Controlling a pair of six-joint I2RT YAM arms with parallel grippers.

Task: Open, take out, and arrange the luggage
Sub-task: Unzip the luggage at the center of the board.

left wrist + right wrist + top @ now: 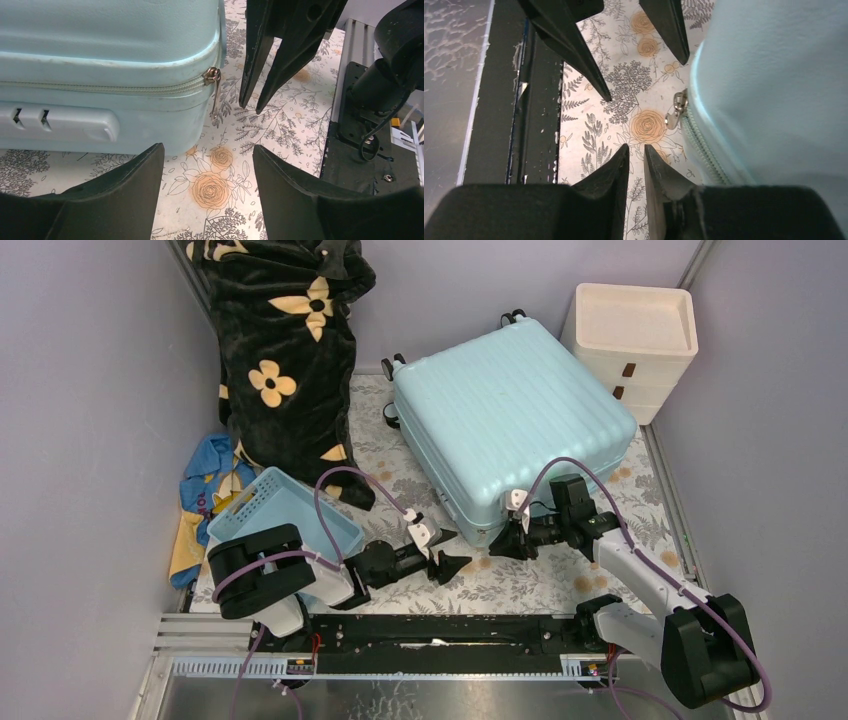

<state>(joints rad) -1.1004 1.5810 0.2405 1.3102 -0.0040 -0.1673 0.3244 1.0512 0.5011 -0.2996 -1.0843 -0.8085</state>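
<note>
The pale aqua luggage (510,410) lies flat and zipped shut on the floral table cover. Its metal zipper pull (212,80) hangs at the near corner and also shows in the right wrist view (675,110). My left gripper (450,548) is open just left of that corner, with only the table cover between its fingers (207,147). My right gripper (497,545) points at the same corner from the right. Its jaws (635,146) are almost together, a thin empty gap between them. The pull lies just beyond its tips, not touched.
A small blue basket (285,510) sits by the left arm. A black flowered blanket (290,340) and a blue-yellow cloth (205,490) lie at the back left. A cream drawer unit (635,340) stands at the back right. The black base rail (430,630) runs along the near edge.
</note>
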